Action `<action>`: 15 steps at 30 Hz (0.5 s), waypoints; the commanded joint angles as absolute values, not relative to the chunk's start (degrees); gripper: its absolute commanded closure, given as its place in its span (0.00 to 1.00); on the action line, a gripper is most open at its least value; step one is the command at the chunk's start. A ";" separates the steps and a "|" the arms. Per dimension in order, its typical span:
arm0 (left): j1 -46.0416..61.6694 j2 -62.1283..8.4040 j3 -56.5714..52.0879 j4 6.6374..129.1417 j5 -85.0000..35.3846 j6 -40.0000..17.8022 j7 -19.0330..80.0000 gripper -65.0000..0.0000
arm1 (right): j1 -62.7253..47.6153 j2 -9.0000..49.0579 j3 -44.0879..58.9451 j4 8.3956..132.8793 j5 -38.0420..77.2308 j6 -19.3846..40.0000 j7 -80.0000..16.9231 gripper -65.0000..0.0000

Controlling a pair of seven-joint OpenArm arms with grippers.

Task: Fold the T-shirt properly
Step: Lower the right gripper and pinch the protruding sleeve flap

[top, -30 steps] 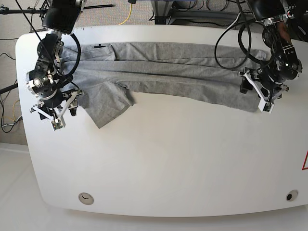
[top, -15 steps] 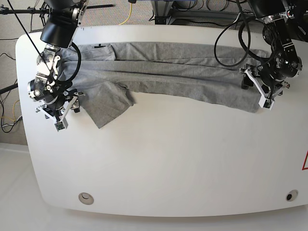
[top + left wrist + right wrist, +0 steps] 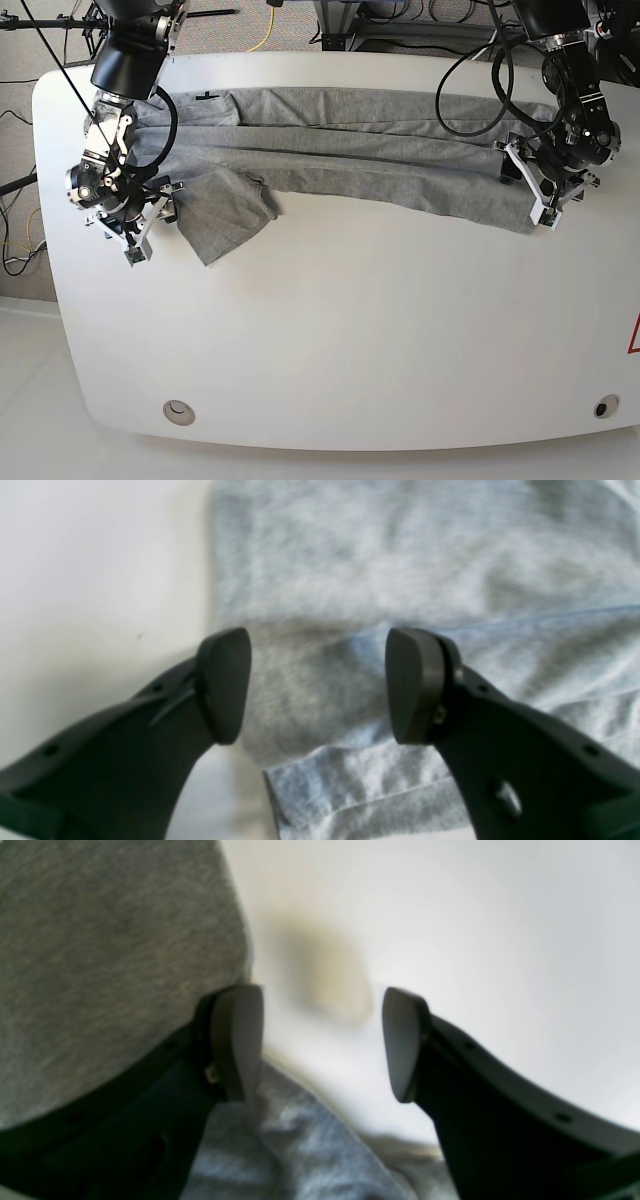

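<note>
1. Lying across the far half of the white table (image 3: 330,330), the grey T-shirt (image 3: 380,150) is folded lengthwise into a long band that runs from one arm to the other.
2. One sleeve (image 3: 225,215) sticks out toward the near side at the band's collar end, beside the right gripper (image 3: 135,225).
3. The right gripper's jaws stand apart; in its wrist view one finger (image 3: 235,1040) rests over the grey cloth edge while the other finger is over bare table, and nothing is clamped between them.
4. The left gripper (image 3: 540,195) sits at the opposite end of the band, by the hem corner.
5. Its jaws are also apart, and in its wrist view the cloth (image 3: 400,570) lies below and between the 2 fingers (image 3: 415,685) with no grip on it.
6. A small dark label (image 3: 207,96) shows near the collar at the far edge.
</note>
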State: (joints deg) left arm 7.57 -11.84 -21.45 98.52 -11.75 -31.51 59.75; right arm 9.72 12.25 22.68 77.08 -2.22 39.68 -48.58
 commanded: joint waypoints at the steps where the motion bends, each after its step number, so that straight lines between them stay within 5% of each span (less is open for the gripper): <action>1: 5.93 -12.62 -21.76 99.47 -11.91 -31.25 58.59 0.39 | 11.30 11.56 22.73 78.02 -2.15 40.00 -48.92 0.43; 15: 5.58 -12.62 -21.76 99.47 -11.91 -31.25 58.59 0.39 | 12.97 9.54 22.64 78.02 -2.15 40.00 -50.33 0.43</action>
State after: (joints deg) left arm 6.20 -11.81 -21.47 98.52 -11.60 -31.35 59.16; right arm 10.96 9.32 22.79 77.19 -2.70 39.66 -50.52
